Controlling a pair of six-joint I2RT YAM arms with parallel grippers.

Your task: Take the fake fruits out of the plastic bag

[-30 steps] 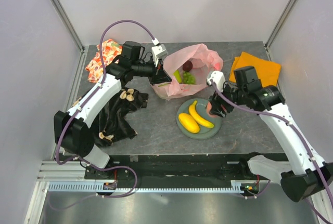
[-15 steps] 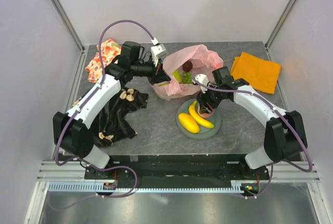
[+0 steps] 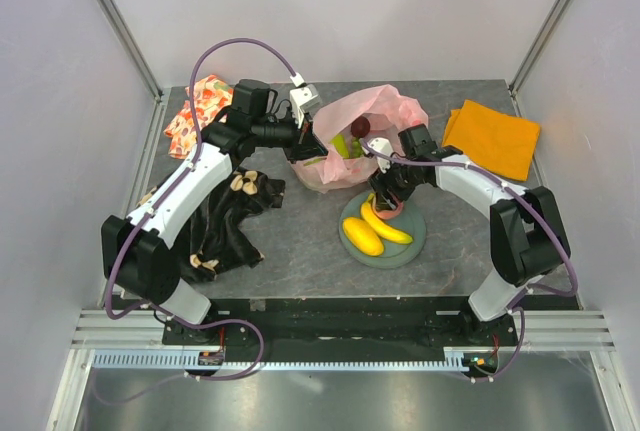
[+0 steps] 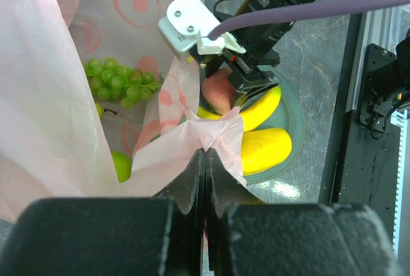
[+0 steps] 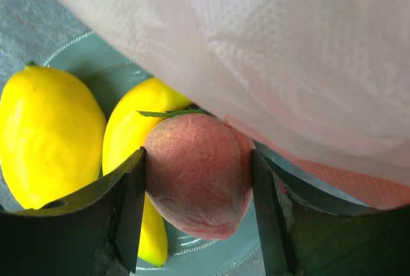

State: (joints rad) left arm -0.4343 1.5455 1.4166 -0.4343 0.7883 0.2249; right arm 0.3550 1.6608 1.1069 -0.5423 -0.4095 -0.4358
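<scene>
From the top view, the left fingers [image 3: 306,141] were seen closed on the near-left rim of the pink bag [image 3: 385,111], so that its mouth was held up and open. A plum [image 3: 360,128] and grapes [image 3: 360,151] lay inside. The right fingers [image 3: 388,194] were placed just near-right of the bag, over the far edge of the plate [image 3: 405,249] on the counter [image 3: 300,251]. The banana [image 3: 387,224] and mango [image 3: 363,237] were already laid there.

In the left wrist view, the left fingers [image 4: 205,170] were shown pinched shut on a fold of bag [image 4: 45,97] plastic. Grapes [image 4: 118,82] and a green fruit [image 4: 120,164] were seen inside, to the left. Beyond the rim, the peach [image 4: 218,93] was held by the right fingers [image 4: 246,81] just above the banana [image 4: 259,106], with the mango [image 4: 266,148] beside it on the plate [image 4: 291,129].

In the right wrist view, the peach [image 5: 195,173] was gripped on both sides between the right fingers [image 5: 131,205], outside the bag [image 5: 269,52]. It hung directly over the plate [image 5: 77,55], with the banana [image 5: 134,135] partly under it and the mango [image 5: 51,132] to the left. Whether it touched the banana could not be told.

A short descent and release was judged to be what came next. The right arm was also judged nearer to the fruit left in the bag, since the left was taken up with the rim.
</scene>
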